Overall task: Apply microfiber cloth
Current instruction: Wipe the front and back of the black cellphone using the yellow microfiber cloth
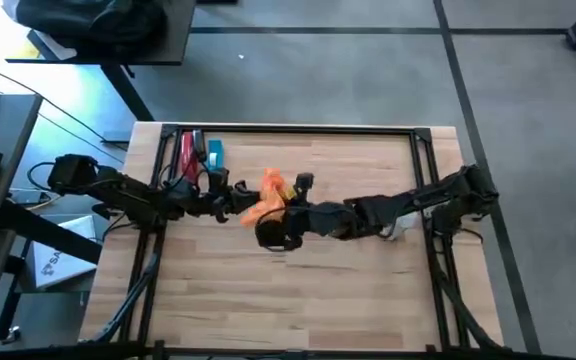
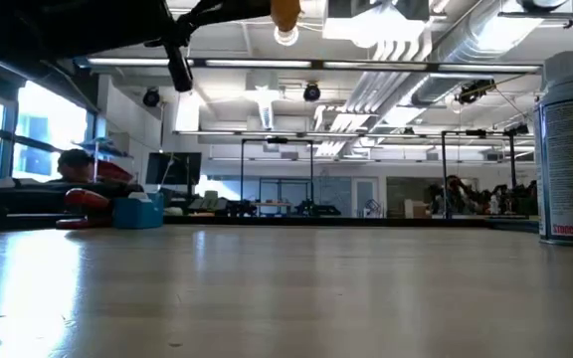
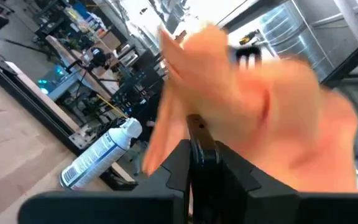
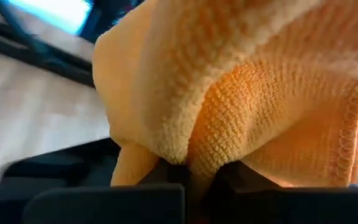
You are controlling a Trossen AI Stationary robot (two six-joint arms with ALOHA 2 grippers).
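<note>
The wooden table [image 1: 298, 290] carries both dark arms, reaching in from either side to meet above its middle. The right gripper [image 4: 185, 171] has its jaws pressed together on a fold of the microfiber cloth [image 1: 265, 200], which fills its wrist view. The left gripper [image 3: 194, 143] does not hold the cloth, fingers closed just short of it. The orange fabric hangs between the two, lifted off the tabletop. A white spray bottle [image 2: 572, 149] stands near the right arm. Red and blue items [image 1: 200, 152] lie at the far left.
</note>
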